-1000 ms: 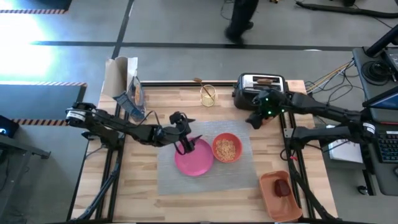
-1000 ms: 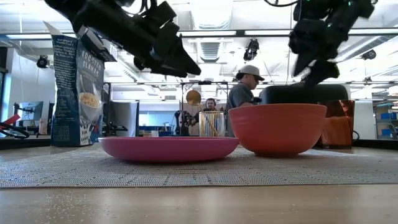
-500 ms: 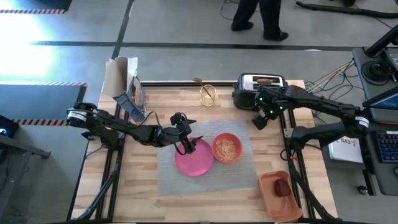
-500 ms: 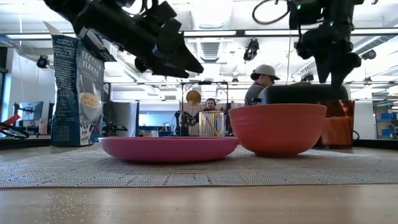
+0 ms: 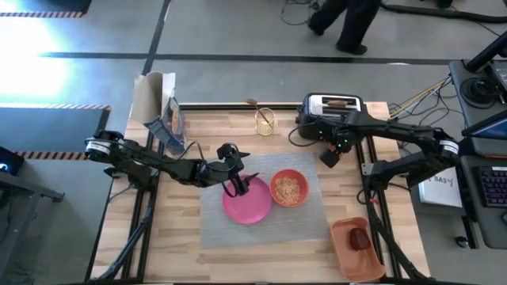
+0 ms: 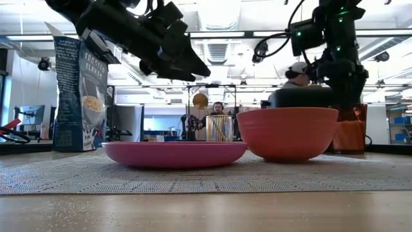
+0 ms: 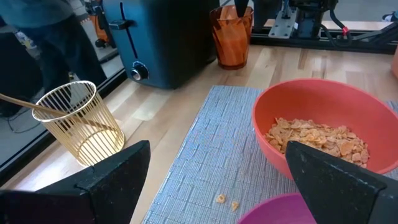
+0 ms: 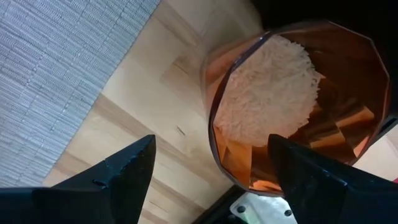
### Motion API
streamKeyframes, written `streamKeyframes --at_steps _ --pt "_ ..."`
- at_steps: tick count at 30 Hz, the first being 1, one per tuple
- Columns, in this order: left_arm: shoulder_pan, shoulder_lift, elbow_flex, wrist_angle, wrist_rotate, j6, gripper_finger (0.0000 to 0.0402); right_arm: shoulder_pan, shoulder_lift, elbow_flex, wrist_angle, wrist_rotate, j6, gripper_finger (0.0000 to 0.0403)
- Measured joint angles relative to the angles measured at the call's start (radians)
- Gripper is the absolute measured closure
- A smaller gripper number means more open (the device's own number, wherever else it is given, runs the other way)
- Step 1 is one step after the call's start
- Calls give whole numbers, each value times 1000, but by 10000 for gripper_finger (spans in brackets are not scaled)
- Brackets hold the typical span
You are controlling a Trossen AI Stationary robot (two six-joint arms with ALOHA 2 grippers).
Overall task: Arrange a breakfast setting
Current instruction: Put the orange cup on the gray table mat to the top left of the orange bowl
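Observation:
The grey placemat (image 5: 261,226) holds the pink plate (image 5: 247,202) and the orange bowl (image 5: 289,188), which has cereal in it. The toast slice (image 5: 337,101) stands in the toaster (image 5: 317,119). The wooden utensil (image 5: 255,105) leans in a wire holder. The red apple (image 5: 360,239) lies in the orange tray. The small orange cup (image 8: 292,99) stands on the wood by the toaster. My right gripper (image 8: 211,142) is open just above the cup, pointing down, one finger over its mouth and one outside its rim. My left gripper (image 5: 234,179) is open and empty over the plate's far left rim.
A cereal bag (image 5: 162,115) stands at the table's far left. The wire holder (image 5: 264,121) stands at the far middle and the orange tray (image 5: 358,249) at the near right corner. People move in the room beyond the far edge.
My right gripper has turned from a slant to point straight down. It has also come down over the orange cup beside the toaster.

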Motion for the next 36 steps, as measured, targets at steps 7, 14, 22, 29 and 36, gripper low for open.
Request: streamKeyframes --at_steps 7,14,22,29,36 --pt "0 0 0 -1 -1 0 45 0 4 0 7 0 -6 156" --pt "0 0 -1 -2 -1 0 45 0 4 0 13 0 -9 222" --pt "-2 0 -2 -4 4 -3 45 0 4 -8 46 0 -29 277" --pt "-3 0 -2 -5 25 -3 45 0 4 -13 56 0 -37 323" --pt "-12 0 -2 -3 26 -4 45 0 4 -13 62 2 -56 387"
